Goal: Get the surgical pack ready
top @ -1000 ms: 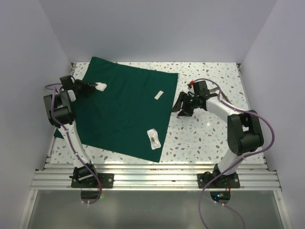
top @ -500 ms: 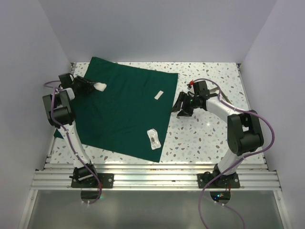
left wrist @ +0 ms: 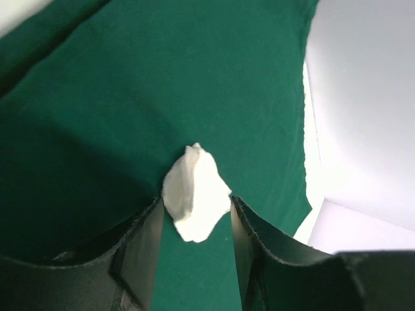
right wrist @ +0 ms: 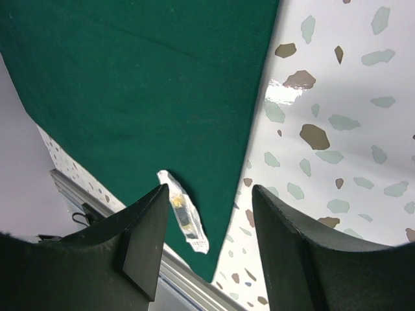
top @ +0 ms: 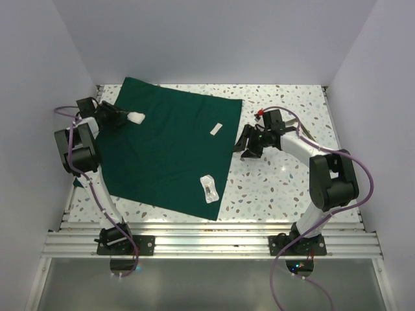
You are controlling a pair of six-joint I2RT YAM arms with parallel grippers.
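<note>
The surgical pack, a large dark green drape (top: 168,152), lies spread on the speckled table. A crumpled white pad (top: 136,117) rests on its far left part. My left gripper (top: 118,118) is just left of the pad and open. In the left wrist view the white pad (left wrist: 194,193) lies on the drape (left wrist: 130,91) just past the tips of the left gripper (left wrist: 194,214), and the fingers do not press on it. My right gripper (top: 247,148) hangs open over bare table beside the drape's right edge, with nothing in it.
A small white strip (top: 217,128) and a clear packet (top: 208,188) with a dark item inside lie on the drape; the packet (right wrist: 183,217) also shows past the right gripper (right wrist: 209,197). White walls enclose the table on three sides. A metal rail (top: 207,243) runs along the near edge.
My left gripper has opened and let go of the white pad, which now rests on the drape. The left wrist has drawn back slightly to the left. The right arm has not moved.
</note>
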